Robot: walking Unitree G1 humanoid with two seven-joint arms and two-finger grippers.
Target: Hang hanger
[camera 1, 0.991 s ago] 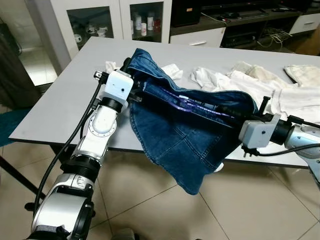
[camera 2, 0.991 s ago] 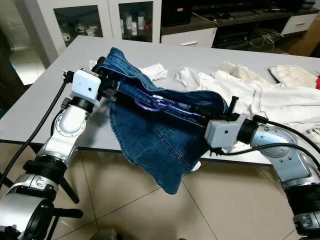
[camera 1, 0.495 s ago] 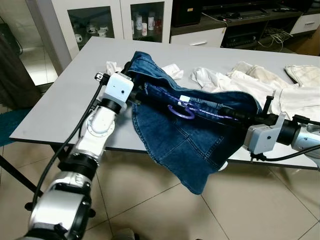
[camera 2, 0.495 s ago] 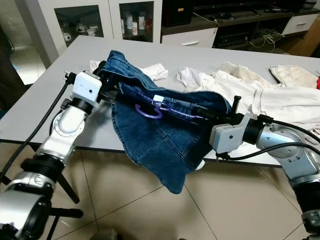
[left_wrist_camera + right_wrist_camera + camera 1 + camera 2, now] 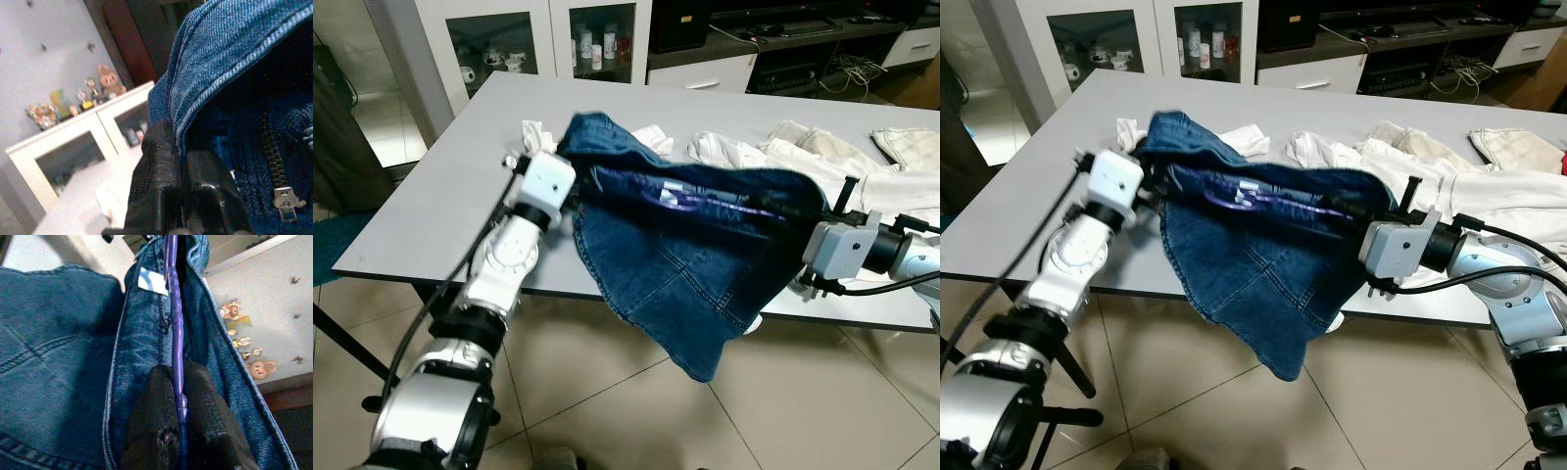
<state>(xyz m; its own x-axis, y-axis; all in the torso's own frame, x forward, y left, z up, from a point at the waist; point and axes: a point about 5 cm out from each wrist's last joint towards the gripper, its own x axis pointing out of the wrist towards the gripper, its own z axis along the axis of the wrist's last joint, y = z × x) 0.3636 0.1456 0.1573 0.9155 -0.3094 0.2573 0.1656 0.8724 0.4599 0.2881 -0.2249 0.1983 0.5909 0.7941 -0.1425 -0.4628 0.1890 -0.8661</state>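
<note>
A blue denim garment (image 5: 675, 284) hangs stretched between my two grippers in front of the grey table (image 5: 440, 196), its hem drooping below the table edge. A purple hanger (image 5: 175, 323) runs inside the waistband, showing as a thin purple line (image 5: 700, 201). My left gripper (image 5: 579, 191) is at the waistband's left end, and its fingers (image 5: 161, 181) are shut on the denim edge beside the zipper. My right gripper (image 5: 795, 223) holds the right end, fingers (image 5: 156, 421) shut on the hanger bar inside the waistband. The hanger's hook shows at the waistband opening.
Several white and cream clothes (image 5: 803, 157) lie crumpled on the table behind the garment. White cabinets with glass doors (image 5: 538, 39) stand beyond the table. Tiled floor (image 5: 607, 392) lies below the table's front edge.
The right gripper has stayed nearly in place. The purple hook that hung out half a second ago is still in view. The left arm is blurred with motion.
</note>
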